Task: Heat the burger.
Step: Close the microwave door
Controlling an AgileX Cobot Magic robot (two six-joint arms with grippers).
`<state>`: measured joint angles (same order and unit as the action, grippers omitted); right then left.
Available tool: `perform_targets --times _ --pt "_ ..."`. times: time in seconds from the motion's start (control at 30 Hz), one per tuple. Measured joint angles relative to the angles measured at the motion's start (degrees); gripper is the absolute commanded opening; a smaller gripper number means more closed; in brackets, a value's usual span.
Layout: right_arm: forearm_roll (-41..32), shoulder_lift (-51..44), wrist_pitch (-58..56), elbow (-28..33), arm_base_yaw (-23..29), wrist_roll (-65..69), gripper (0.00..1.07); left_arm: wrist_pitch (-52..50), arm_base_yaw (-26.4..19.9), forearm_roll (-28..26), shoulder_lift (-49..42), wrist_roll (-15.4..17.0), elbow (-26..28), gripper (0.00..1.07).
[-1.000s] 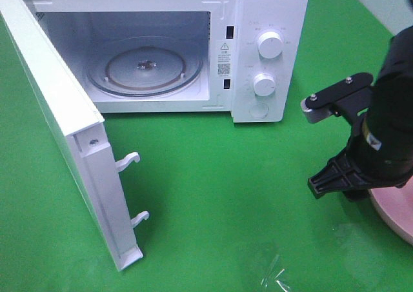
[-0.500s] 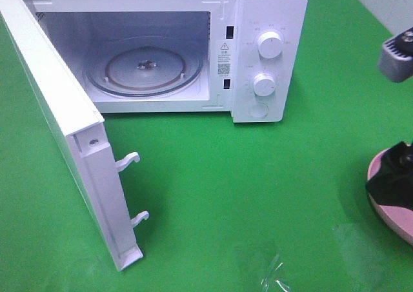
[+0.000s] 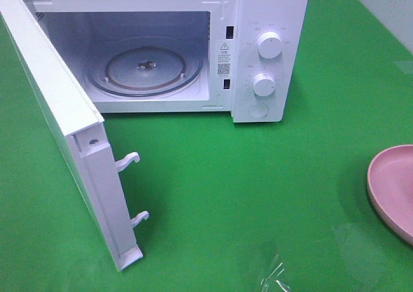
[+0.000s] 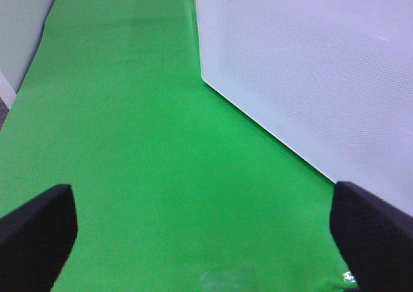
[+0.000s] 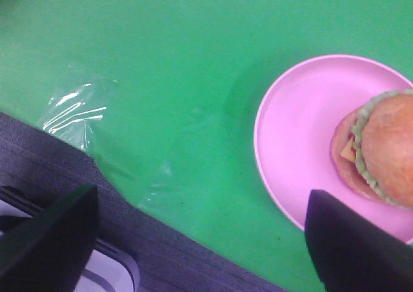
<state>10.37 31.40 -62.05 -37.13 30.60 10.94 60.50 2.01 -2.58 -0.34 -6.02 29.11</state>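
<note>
Burger: the round burger with golden-brown domed bun, green lettuce, yellow cheese and a red layer (image 5: pixel 382 151) lies on the round pink plate (image 5: pixel 297 144), off-centre and close to one side of its rim; only the right wrist view shows it.
Plate: it rests flat on the green table (image 3: pixel 258 176); in the high view just its curved pink edge (image 3: pixel 387 182) shows at the right border, well apart from the microwave.
Microwave: the white box-shaped microwave oven (image 3: pixel 271 21) stands at the back of the table, cavity open to the front, with nothing on the clear round glass turntable (image 3: pixel 145 66) inside.
Door: the white microwave door (image 3: pixel 64 124) is swung wide to the left, its two white latch hooks (image 3: pixel 132 160) pointing into the room; the left wrist view shows its perforated panel (image 4: pixel 310 66) just beside the green surface.
Controls: two round white knobs (image 3: pixel 269 45) sit one above the other on the panel, with a round white button (image 3: pixel 259 110) beneath.
Left tool: its two black fingers (image 4: pixel 35 231) stand wide apart over bare green table, gripping nothing (image 4: pixel 206 240).
Right tool: its dark fingers (image 5: pixel 352 243) are spread wide, holding nothing (image 5: pixel 200 240), above the table near the plate, apart from the burger.
Film: a crumpled piece of clear plastic film (image 5: pixel 74 111) lies on the table near its front edge, also seen in the high view (image 3: pixel 274 276).
</note>
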Motion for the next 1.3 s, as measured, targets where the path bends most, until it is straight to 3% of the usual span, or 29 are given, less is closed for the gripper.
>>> perform_targets --times 0.17,0.57,0.77,1.3 --pt "-2.92 -8.14 -0.52 2.29 -10.03 -3.61 0.79 0.00 0.00 0.00 0.00 0.00 0.00 1.00" --pt "-8.31 -27.85 1.43 6.19 -24.41 -9.28 0.77 0.00 0.00 0.00 0.00 0.00 0.00 1.00" --pt "-10.77 -31.68 3.72 8.02 -27.22 -10.26 0.76 0.00 0.00 0.00 0.00 0.00 0.00 1.00" --pt "-11.06 -31.74 3.78 8.02 -27.39 -10.20 0.76 0.00 0.00 0.00 0.00 0.00 0.00 1.00"
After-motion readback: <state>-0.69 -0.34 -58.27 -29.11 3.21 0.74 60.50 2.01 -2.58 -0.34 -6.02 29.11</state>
